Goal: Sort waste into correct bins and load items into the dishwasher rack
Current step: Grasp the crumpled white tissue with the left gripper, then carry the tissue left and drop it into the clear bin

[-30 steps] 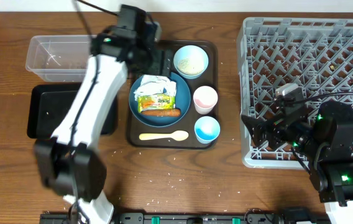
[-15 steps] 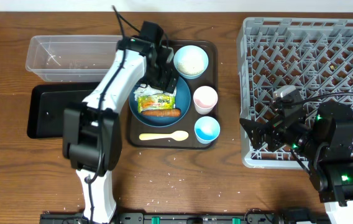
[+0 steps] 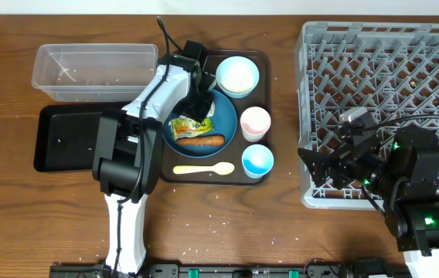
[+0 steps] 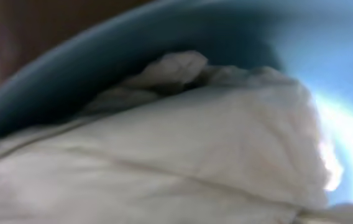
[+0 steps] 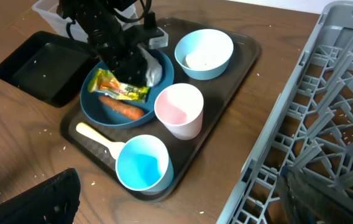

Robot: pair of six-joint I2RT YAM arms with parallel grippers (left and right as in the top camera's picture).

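My left gripper [image 3: 200, 104] is down on the large dark blue plate [image 3: 226, 116], right over the crumpled white napkin [image 5: 151, 70]. That napkin [image 4: 195, 143] fills the left wrist view and hides the fingers, but the jaws are about half open and closing. The yellow-green packet [image 3: 190, 126] and the orange sausage piece [image 3: 200, 141] lie on the plate's near half. A light blue bowl [image 3: 237, 76], pink cup [image 3: 255, 122], blue cup [image 3: 257, 160] and pale yellow spoon [image 3: 202, 169] sit on the brown serving tray [image 3: 263, 62]. My right gripper [image 3: 320, 166] hangs open and holds nothing, at the grey dishwasher rack's [image 3: 389, 77] left front corner.
A clear plastic tub [image 3: 96, 69] stands at the back left, with the shallow black tray [image 3: 65, 139] in front of it. Loose rice grains [image 3: 204, 228] dot the table near the front edge. The left arm's white links stretch from the front edge up to the plate.
The left arm came down onto the napkin, which it now covers from above. The right arm has stayed still.
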